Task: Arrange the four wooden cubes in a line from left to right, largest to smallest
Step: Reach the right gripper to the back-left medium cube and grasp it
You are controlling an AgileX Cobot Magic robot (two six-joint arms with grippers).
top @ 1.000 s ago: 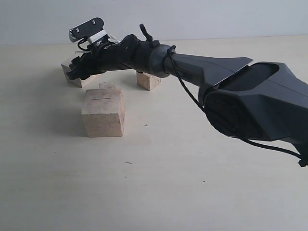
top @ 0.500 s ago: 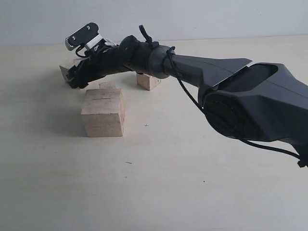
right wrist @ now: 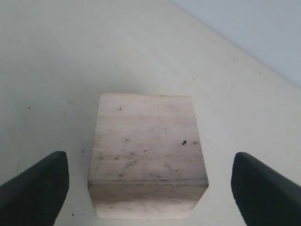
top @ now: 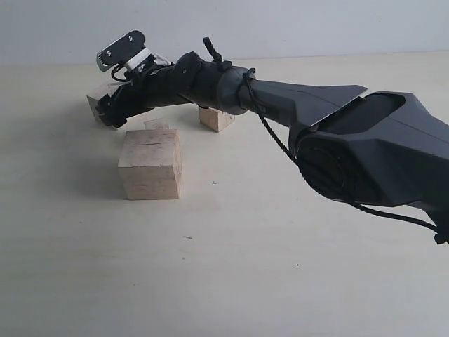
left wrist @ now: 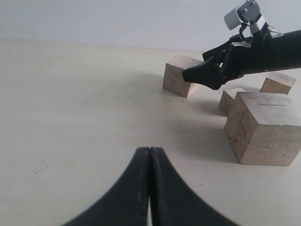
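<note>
Pale wood made up all four cubes on the cream table (top: 231, 267). In the exterior view the largest cube (top: 151, 165) sat nearest the camera, with a thin dark slit across its top face. The smallest cube (top: 156, 124) showed just behind it at twelve o'clock, partly hidden, and whether the two touched could not be told. The smaller mid-sized cube (top: 216, 118) lay at about one o'clock from the largest, under the black right arm (top: 280, 105). The larger mid-sized cube (top: 97, 104) lay at about eleven o'clock, half covered by the right gripper (top: 109, 116).

The arm reached from the four o'clock side of the view across to the ten o'clock side, and its gripper pointed down at that far cube. In the right wrist view the two black fingers (right wrist: 35, 193) stood wide apart, one on each side of the cube, with bare table between each finger and the wood. The cube's top face carried faint grain, smudges and a few dark specks.

The left gripper (left wrist: 149, 153) was high over bare table, its two fingers pressed together with nothing between them, well apart from the cubes.
</note>
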